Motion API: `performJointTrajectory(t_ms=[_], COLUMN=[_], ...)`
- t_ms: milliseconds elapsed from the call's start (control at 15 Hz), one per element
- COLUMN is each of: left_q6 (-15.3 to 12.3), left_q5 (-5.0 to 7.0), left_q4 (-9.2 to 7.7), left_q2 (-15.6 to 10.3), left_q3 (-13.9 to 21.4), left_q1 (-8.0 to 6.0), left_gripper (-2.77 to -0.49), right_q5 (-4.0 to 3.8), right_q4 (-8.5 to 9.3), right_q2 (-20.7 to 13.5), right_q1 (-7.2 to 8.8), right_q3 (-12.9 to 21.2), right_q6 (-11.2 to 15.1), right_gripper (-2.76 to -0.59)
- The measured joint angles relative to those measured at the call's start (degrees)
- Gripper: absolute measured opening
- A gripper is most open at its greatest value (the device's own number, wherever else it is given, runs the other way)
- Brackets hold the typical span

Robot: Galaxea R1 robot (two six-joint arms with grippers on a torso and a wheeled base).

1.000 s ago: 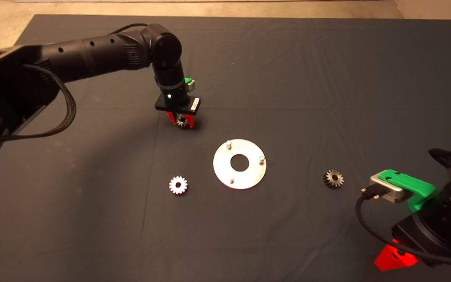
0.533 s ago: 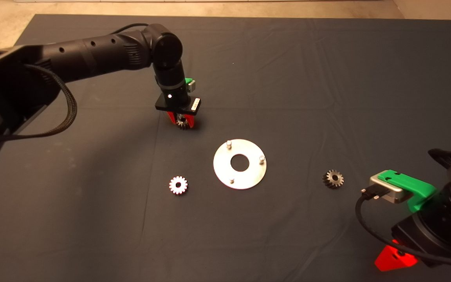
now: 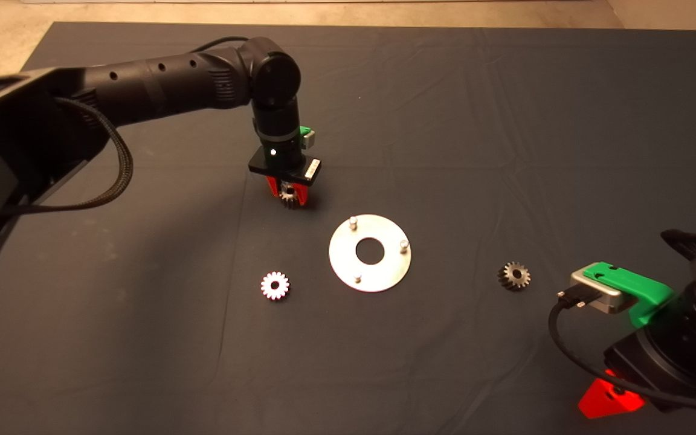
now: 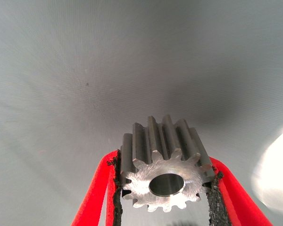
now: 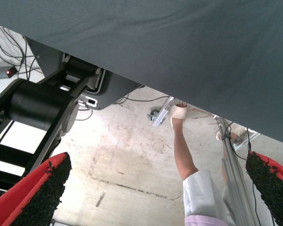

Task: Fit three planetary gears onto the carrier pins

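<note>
Your left gripper [image 3: 288, 194] is clamped on one planetary gear [image 4: 165, 170], held above the mat [image 3: 505, 121] just up-left of the disc [image 3: 378, 275]; all three carrier pins [image 3: 353, 222] are bare. Two gears lie flat: one [image 3: 275, 285] left of the disc, one [image 3: 513, 275] right. Right gripper [image 5: 155, 197] is parked lower right, jaws wide, a person's leg [image 5: 185, 155] visible beyond.
</note>
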Motion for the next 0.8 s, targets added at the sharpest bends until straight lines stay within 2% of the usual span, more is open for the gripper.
performJointTrajectory(t_ms=[67, 133, 200, 333, 467, 600, 667, 800], left_q6=[0.0, -0.02, -0.02, -0.02, -0.07, -0.13, -0.35, -1.99], left_q5=[0.24, 0.22, 0.15, 0.31, 0.59, 0.64, 0.54, 0.53], left_q4=[0.02, 0.09, 0.09, -0.55, -1.88, -3.25, -4.13, -4.5], left_q2=[0.72, 1.0, 1.31, 1.39, 0.98, 0.83, 0.87, 0.97], left_q3=[0.33, 0.37, 0.53, 1.16, 1.4, 1.49, 2.01, 4.48], left_q1=[-1.75, -2.94, -3.26, -2.77, -2.94, -3.21, -3.21, -3.21], left_gripper=[-2.36, -2.36, -2.36, -2.36, -2.36, -2.36, -2.36, -2.36], right_q5=[0.04, 0.02, -0.02, -0.02, 0.13, 0.11, 0.04, -0.02], right_q4=[0.0, 0.0, 0.0, 0.0, 0.0, -0.01, 0.0, -0.02], right_q2=[0.0, -0.01, -0.2, -0.48, -1.0, -2.96, -3.89, -5.11], right_q1=[-0.01, -0.01, -0.03, -0.01, 0.02, 0.02, 0.02, 0.02], right_q3=[0.0, 0.0, 0.0, 0.0, 0.0, 0.0, 0.0, -0.04], right_q6=[0.0, 0.0, 0.0, 0.0, -0.02, -0.58, -1.55, -4.92], right_gripper=[-0.6, -0.6, -0.6, -0.6, -0.6, -0.6, -0.6, -0.6])
